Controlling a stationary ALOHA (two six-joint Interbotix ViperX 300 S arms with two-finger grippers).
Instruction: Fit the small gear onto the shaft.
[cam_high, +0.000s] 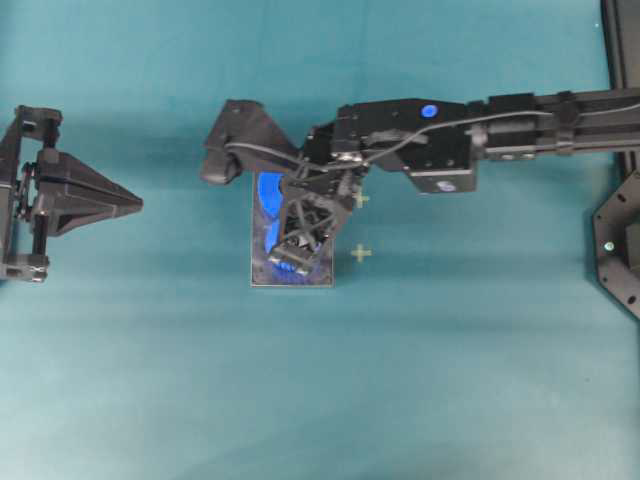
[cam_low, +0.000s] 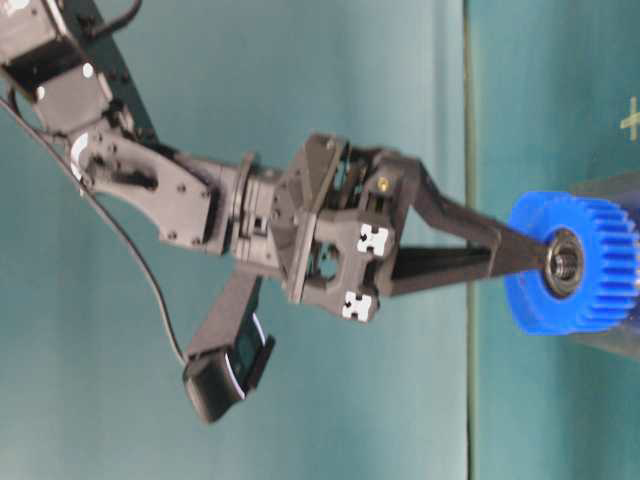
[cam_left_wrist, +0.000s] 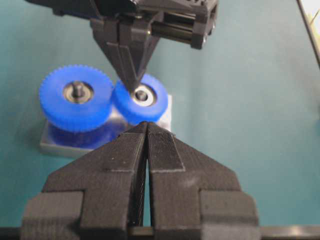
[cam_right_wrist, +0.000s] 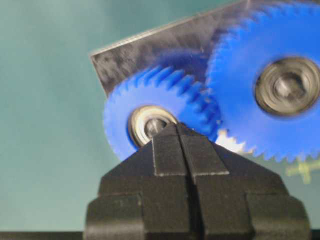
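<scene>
From overhead, the right claw (cam_high: 290, 262) reaches across the middle and hangs over the dark grey plate (cam_high: 322, 280), hiding most of what sits there; only slivers of blue show. The left claw (cam_high: 135, 204) is parked well apart at the left edge, tips together, holding nothing.

At table level, the right claw's closed tips press at the bearing hub of the small gear (cam_low: 575, 262), the fingers running straight along the gear's axis.

The left wrist view gives the clearest layout: the small gear (cam_left_wrist: 141, 98) sits on the plate right beside the larger blue gear (cam_left_wrist: 76, 97), teeth touching, and the right claw (cam_left_wrist: 134, 89) comes down with its point on the upper-left rim of the hub.

In the right wrist view, the claw (cam_right_wrist: 175, 127) is shut tight with nothing gripped, its tip at the right rim of the hub. The shaft (cam_right_wrist: 155, 126) seems to show inside the bore. The gear looks seated or nearly so; I judge any further push must go straight down the axis.
</scene>
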